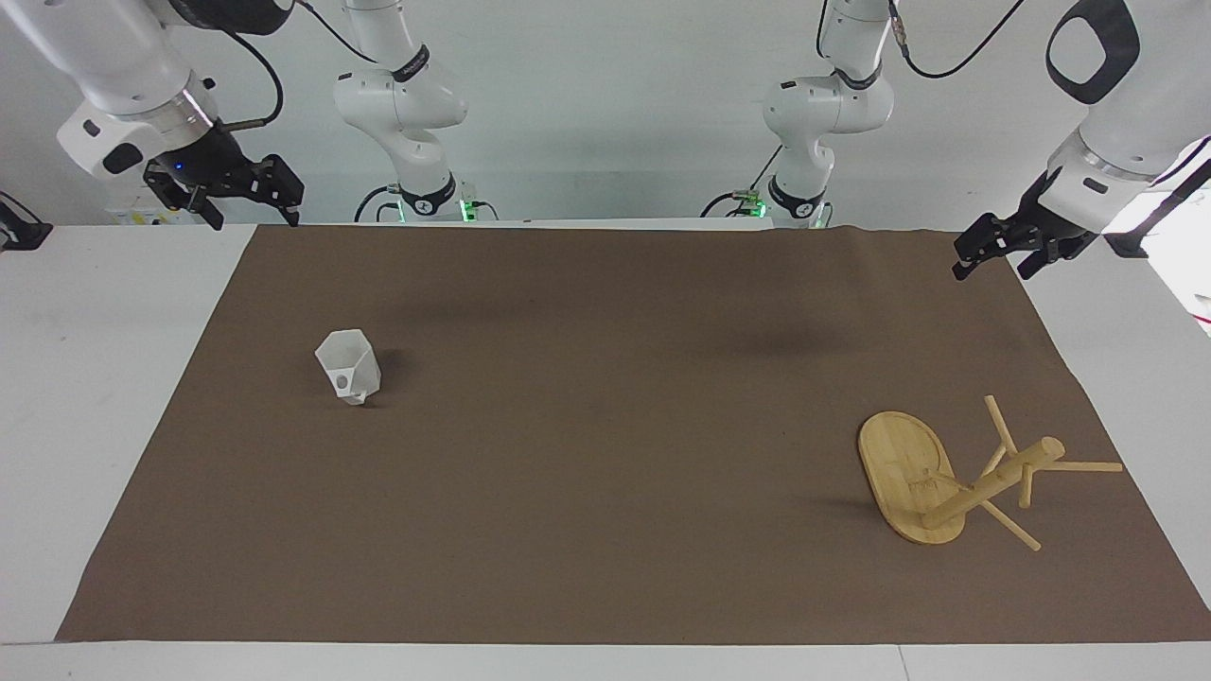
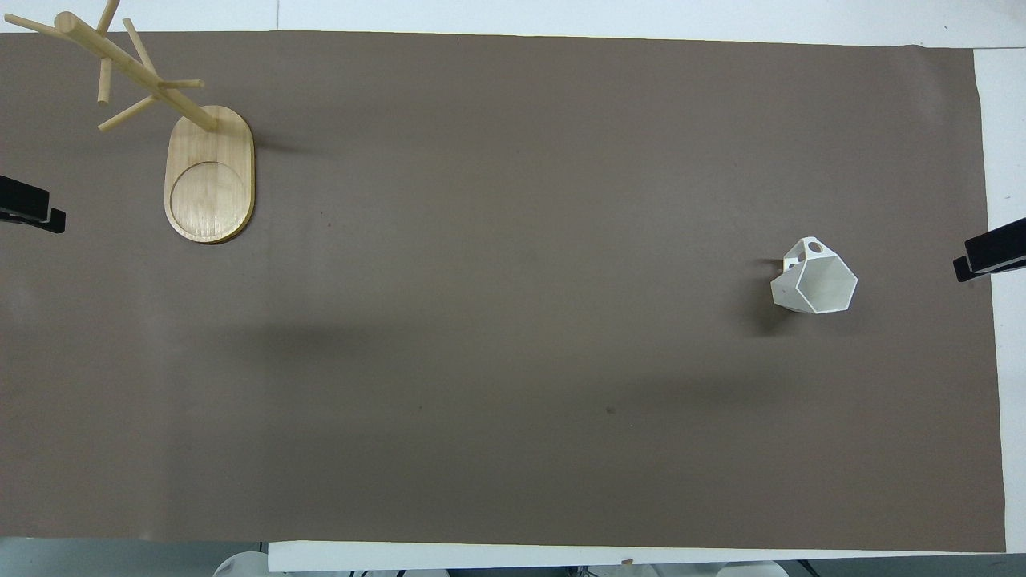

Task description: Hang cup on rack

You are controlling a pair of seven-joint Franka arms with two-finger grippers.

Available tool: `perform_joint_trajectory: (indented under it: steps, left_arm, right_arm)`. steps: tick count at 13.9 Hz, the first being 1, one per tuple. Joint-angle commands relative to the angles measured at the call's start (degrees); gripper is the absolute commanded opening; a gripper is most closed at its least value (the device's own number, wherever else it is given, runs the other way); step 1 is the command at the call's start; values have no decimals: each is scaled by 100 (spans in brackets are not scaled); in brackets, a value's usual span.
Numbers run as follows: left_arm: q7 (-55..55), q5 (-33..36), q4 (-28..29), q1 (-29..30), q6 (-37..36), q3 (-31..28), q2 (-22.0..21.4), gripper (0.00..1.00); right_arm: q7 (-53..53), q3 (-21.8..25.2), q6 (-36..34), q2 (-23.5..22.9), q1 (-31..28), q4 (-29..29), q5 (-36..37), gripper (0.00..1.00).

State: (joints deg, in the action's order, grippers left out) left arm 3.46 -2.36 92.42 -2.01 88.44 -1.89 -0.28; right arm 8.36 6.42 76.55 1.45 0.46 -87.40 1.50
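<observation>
small white faceted plastic cup (image 1: 348, 367) upright on brown mat (image 1: 605, 426), well apart from light bamboo peg rack (image 1: 956, 478), toward right arm's end | rack upright | right gripper (image 1: 248, 197) fingers apart, raised, waiting | left gripper (image 1: 1001, 248) likewise

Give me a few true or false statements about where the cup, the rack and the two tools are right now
1. The cup stands upright on the brown mat. True.
2. The cup hangs on a peg of the rack. False: it sits on the mat, apart from the rack.
3. The rack is at the left arm's end of the table. True.
4. The right tool holds the cup. False: it hangs raised near its own table end, holding nothing.
5. The left tool touches the rack. False: it hangs clear above the mat's edge.
</observation>
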Motion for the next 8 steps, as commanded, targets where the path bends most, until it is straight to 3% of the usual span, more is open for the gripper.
perform_joint_trajectory:
  steps: [1, 8]
  left_arm:
    - [-38, 121, 109, -98, -28, -75, -113, 100]
    - [-38, 121, 109, -90, -28, -75, -113, 100]
  right_arm:
    - [-80, 17, 61, 31, 42, -58, 105, 100]
    - [-36, 17, 0, 101, 50, -208, 34, 100]
